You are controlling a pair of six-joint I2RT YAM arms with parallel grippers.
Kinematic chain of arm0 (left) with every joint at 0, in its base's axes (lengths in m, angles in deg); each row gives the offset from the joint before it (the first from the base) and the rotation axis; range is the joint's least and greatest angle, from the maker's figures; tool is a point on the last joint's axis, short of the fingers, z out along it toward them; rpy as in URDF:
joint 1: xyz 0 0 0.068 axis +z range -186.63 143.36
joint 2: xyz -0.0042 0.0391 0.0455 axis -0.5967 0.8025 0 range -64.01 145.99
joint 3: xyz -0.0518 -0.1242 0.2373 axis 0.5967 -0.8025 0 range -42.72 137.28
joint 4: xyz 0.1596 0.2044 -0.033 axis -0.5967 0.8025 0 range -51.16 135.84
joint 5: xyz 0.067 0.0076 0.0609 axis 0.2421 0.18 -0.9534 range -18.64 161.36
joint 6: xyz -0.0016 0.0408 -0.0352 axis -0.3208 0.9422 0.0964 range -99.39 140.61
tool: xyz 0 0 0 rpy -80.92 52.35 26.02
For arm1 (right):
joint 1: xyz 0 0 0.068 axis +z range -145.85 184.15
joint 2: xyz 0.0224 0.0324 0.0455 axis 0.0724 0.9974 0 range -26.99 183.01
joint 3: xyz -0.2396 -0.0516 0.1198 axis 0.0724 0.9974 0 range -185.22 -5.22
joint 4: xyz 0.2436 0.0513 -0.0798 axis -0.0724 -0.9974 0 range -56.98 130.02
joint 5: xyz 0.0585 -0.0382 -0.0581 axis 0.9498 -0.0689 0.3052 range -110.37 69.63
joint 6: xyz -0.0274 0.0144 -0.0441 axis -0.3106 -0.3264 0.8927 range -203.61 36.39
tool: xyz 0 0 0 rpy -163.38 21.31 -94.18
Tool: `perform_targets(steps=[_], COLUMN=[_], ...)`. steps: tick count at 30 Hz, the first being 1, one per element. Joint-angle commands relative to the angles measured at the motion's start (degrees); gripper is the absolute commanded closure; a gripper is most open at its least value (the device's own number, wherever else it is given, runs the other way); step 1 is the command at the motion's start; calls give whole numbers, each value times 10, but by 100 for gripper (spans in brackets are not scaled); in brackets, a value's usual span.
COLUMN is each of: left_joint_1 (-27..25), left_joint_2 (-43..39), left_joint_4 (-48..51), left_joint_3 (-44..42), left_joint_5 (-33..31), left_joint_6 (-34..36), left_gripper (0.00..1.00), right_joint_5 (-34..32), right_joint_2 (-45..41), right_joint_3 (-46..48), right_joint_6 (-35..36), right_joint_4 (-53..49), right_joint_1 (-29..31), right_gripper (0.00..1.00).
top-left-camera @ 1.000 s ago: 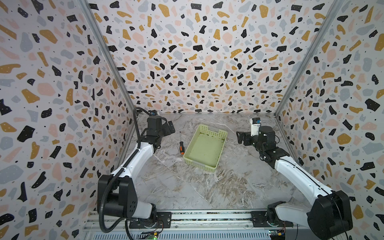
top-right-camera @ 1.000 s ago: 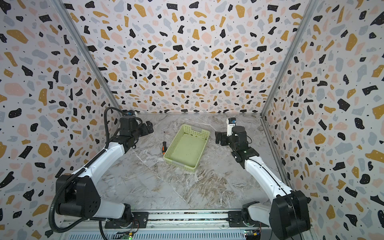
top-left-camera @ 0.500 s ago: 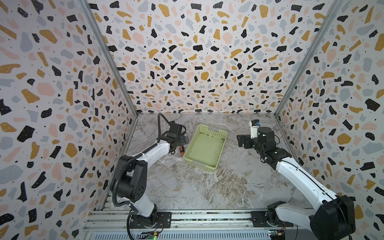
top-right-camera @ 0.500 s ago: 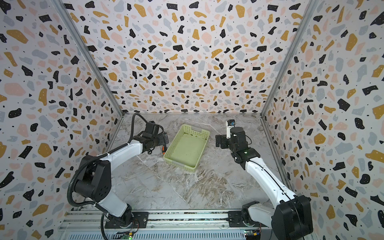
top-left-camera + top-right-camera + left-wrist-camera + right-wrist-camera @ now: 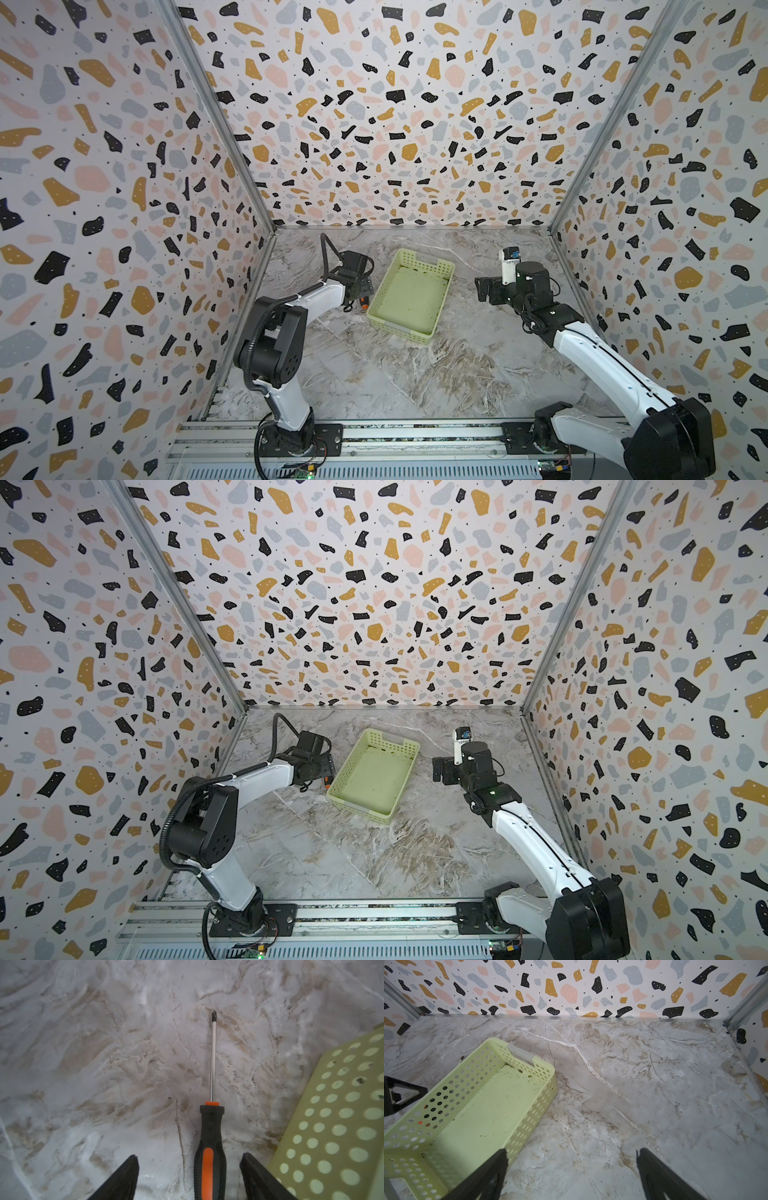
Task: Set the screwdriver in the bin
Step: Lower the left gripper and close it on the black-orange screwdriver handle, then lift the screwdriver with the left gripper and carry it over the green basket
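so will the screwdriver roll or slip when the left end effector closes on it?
Probably stiff: the screwdriver is solid, with a thin metal shaft. Its knurled rubbery handle should resist slipping. The round handle lies loose between the open left end effector fingers, so it may roll.

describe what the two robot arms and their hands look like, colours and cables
Both arms have glossy white link shells with bulky matte black joint housings, on black bases bolted to a silver rail. The left arm carries a black ribbed cable hose looping off its shoulder and wrist. The right arm has a white module with a blue tag on its wrist. Each hand has black wedge-shaped fingers.
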Motion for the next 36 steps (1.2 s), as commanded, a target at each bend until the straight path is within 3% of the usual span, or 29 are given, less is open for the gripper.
perform_targets(steps=[1,6,14,23,30,36], left_joint_1=[1,0,0,0,1,1], left_joint_2=[11,33,55,62,51,24], left_joint_4=[-8,-25,-21,-18,-1,36], left_joint_3=[-8,-13,-4,-5,9,38], left_joint_5=[16,31,20,7,2,-20], left_joint_6=[5,9,22,27,44,65], left_gripper=[21,22,35,61,69,85], right_joint_5=[-7,1,3,8,7,7], right_joint_2=[-22,-19,-17,-16,-23,-29], right_joint_3=[3,6,12,17,19,18], right_joint_6=[0,-7,-12,-14,-14,-12], right_joint_4=[7,12,14,18,15,9], right_joint_1=[-5,-11,-15,-17,-18,-20], right_gripper=[1,1,0,0,0,0])
